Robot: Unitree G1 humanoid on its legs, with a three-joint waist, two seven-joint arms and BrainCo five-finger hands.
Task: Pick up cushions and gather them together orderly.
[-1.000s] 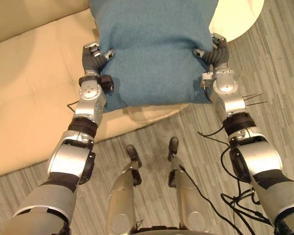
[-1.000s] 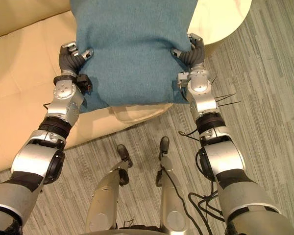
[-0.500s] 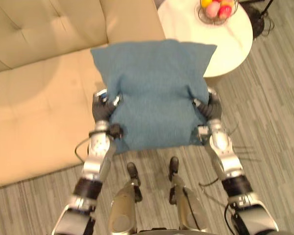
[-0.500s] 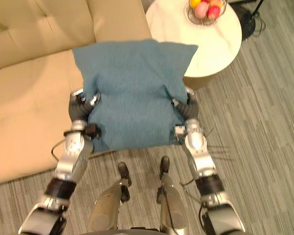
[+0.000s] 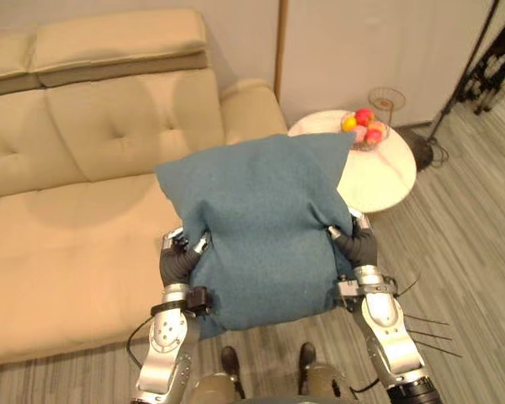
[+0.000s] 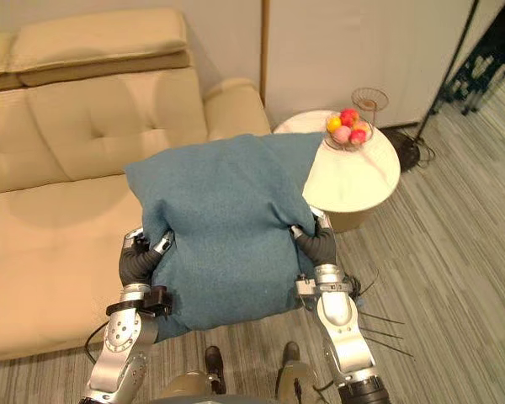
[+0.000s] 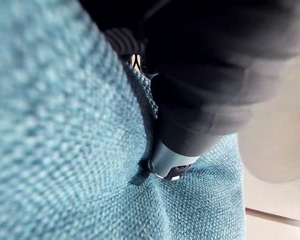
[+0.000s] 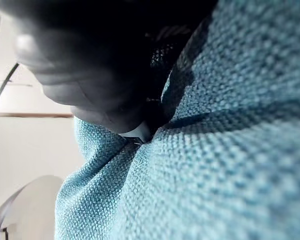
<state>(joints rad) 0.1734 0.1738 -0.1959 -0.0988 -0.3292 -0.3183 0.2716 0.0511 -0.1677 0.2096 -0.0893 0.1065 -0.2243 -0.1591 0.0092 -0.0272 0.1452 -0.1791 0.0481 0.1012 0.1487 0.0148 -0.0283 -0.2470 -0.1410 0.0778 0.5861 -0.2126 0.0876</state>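
The picking-up part of the task looks done for one cushion. The blue cushion [image 5: 265,227] is lifted off any support and hangs between the two hands. The setting-down part is not yet done. As I judge it, what is left is to carry this cushion to the gathering place, lay it there straight, and then do the same for any other cushions.

The left hand [image 5: 178,263] grasps the cushion's left edge and the right hand [image 5: 358,247] grasps its right edge. On both sides the fingers are curled into the cloth. In the wrist views a finger [image 7: 171,165] presses into the weave and the fabric puckers around it (so the hold looks firm, not only a touch).

Both arms reach forward and slightly upward, and the hands are at about the same height, with their palms turned toward each other. Most of the cushion stands beyond the hands, and its near edge sags down past the wrists.

The beige sofa [image 5: 67,210] lies beyond and to the outer side of the left hand. A round table [image 5: 379,177] with a fruit bowl [image 5: 366,130] stands beyond the right hand.
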